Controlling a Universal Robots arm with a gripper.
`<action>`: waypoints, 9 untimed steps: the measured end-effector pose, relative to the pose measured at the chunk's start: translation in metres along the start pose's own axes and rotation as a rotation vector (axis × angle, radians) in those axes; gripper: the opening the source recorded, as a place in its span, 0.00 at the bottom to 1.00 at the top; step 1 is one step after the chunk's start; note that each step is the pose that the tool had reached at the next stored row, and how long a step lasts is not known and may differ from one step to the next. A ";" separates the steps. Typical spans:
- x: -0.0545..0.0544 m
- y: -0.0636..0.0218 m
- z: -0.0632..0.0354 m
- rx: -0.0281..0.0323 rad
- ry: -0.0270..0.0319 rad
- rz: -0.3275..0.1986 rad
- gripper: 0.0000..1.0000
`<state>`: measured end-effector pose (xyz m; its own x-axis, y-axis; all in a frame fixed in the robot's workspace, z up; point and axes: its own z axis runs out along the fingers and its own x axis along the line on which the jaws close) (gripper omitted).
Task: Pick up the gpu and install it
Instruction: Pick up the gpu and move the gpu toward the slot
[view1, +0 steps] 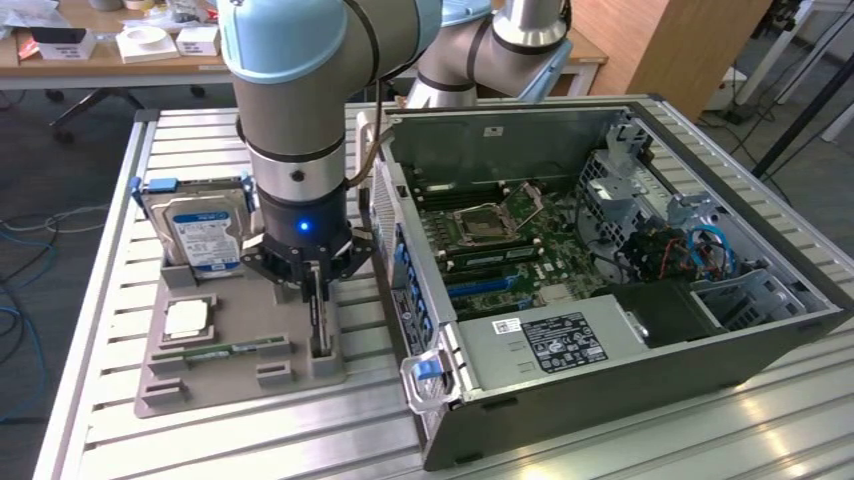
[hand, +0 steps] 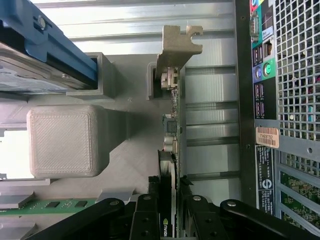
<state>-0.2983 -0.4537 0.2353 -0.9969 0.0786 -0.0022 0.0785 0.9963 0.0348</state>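
One gpu (hand: 170, 145) in one end effector (hand: 169, 202)

The gripper (hand: 169, 200) is covering one end of the gpu (hand: 172, 100); the wrist view's edge is cutting off the hard drive (hand: 30, 75); the power supply label (view1: 561, 340) is looking illegibly small.

— Anything legible?
— The NVIDIA logo, on the gpu (hand: 171, 145), a thin dark card with a tan metal bracket, right at the gripper (hand: 168, 207).
— And elsewhere?
— Beside the gripper, an orange barcode sticker (hand: 267, 136) on the grey metal computer case (hand: 300, 75); its code is small but just legible. Farther off, the black power-supply label (view1: 570, 342) is unreadable.
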 end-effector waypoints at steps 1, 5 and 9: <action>0.000 0.0000 -0.0014 -0.0001 0.0001 0.000 0.26; 0.000 0.0002 -0.0064 -0.0001 0.0003 -0.008 0.26; 0.000 0.0003 -0.0094 -0.0001 0.0011 -0.030 0.26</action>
<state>-0.2983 -0.4537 0.2448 -0.9988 0.0491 -0.0022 0.0490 0.9982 0.0348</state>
